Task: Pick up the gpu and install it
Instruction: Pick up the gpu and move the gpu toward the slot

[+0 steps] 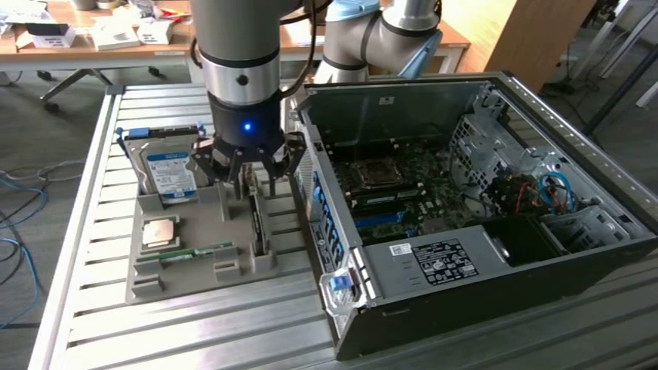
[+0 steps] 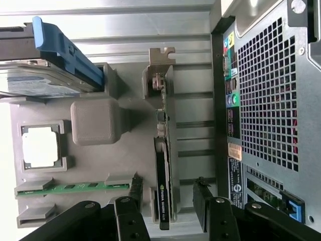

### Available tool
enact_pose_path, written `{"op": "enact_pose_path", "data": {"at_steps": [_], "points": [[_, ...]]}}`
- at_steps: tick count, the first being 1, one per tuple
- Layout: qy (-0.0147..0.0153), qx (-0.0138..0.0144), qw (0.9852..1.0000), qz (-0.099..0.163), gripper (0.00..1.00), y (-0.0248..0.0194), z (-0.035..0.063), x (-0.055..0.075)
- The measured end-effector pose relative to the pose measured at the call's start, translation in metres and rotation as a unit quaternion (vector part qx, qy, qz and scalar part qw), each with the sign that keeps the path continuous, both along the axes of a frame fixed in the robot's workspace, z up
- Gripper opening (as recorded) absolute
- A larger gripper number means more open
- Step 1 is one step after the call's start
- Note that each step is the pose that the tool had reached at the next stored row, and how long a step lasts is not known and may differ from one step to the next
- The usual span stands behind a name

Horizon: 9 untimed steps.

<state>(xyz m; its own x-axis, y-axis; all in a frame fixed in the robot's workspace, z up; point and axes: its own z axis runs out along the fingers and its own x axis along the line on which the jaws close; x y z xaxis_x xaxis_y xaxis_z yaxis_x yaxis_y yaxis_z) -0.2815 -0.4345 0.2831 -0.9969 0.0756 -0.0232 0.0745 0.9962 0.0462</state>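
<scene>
On the exterior view's left of the table [image 1: 154, 324] sits a grey holder [image 1: 218, 214] [image 2: 131, 160], and the gpu [image 1: 258, 228] [image 2: 163, 150] stands on edge in a slot along the holder's side nearest the case [image 1: 411, 327] [image 2: 266, 100]. Its silver bracket [image 2: 161, 56] is at the far end, away from the camera in the exterior view. The gripper [image 1: 250, 179] [image 2: 168, 185] hangs straight down over the card with its jaws spread wide. The wrist view shows one of the fingers [image 2: 134, 193] on each side of the gpu, with a gap to the card on both sides, so nothing is gripped. A drive [image 1: 169, 173] [image 2: 30, 83] in a blue frame stands in the holder's far left corner. Nearer lie a square chip [image 1: 165, 231] [image 2: 41, 145] and a green memory stick [image 1: 190, 253] [image 2: 75, 188]. The case lies open on the exterior view's right, just beside the holder, its board facing up.
</scene>
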Motion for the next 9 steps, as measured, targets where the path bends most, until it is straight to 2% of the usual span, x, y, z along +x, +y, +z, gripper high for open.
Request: {"op": "enact_pose_path", "data": {"at_steps": [9], "points": [[0.0000,0.0000,1.0000,0.000,0.53,-0.0007,-0.0135,0.000]]}}
